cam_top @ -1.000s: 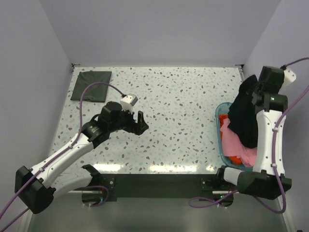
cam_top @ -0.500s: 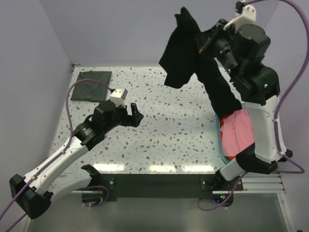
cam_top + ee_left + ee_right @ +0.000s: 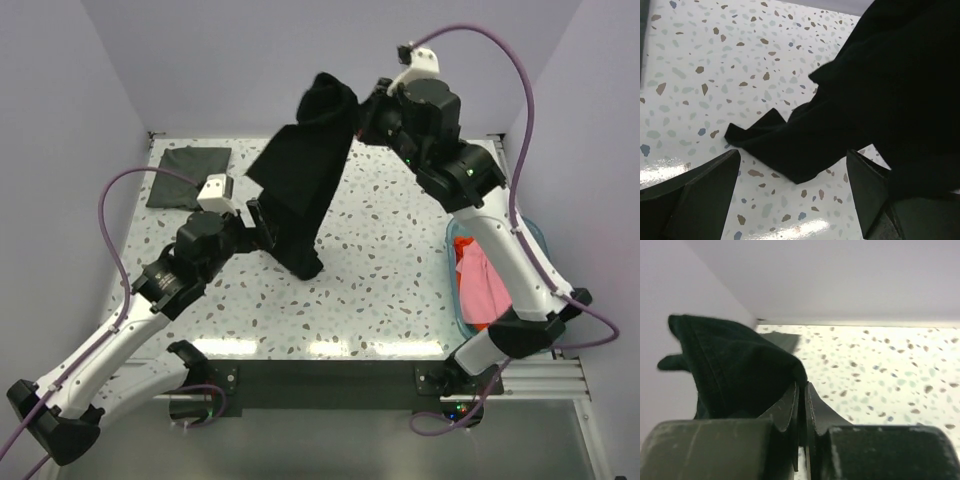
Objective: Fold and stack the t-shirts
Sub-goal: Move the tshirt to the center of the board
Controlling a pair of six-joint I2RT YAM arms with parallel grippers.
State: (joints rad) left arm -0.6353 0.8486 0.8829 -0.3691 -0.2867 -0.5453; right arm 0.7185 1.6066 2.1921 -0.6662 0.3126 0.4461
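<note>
While right jaws pinch it, black t-shirt [image 3: 300, 190] hangs before left jaws.

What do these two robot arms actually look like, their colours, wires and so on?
The left arm and right arm are both smooth white tubes linked by chunky black joints. A thin purple cable loops loosely along each, and a small white box sits at each wrist. The jaws are dark, flat, wedge-shaped plates.
</note>
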